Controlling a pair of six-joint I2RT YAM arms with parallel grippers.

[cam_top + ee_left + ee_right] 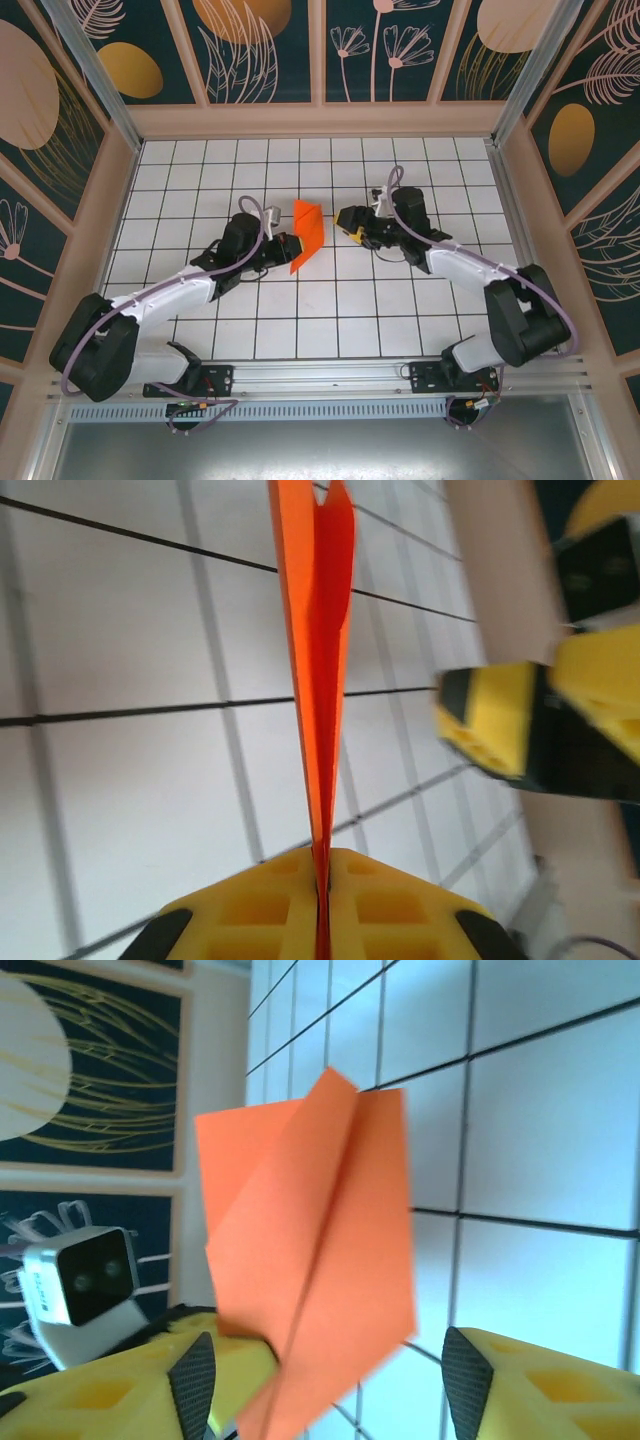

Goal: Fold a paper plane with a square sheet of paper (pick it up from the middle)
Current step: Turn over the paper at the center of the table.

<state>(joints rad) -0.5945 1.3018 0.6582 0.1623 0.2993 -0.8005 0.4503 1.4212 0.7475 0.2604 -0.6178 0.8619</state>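
Two yellow, pocketed pads [250, 910] of our left gripper [322, 868] pinch the thin, creased orange paper plane [318, 630]; our right gripper [348, 223] gapes, holding nothing.

No writing, label, brand name, number or sign can be read in any of the views.
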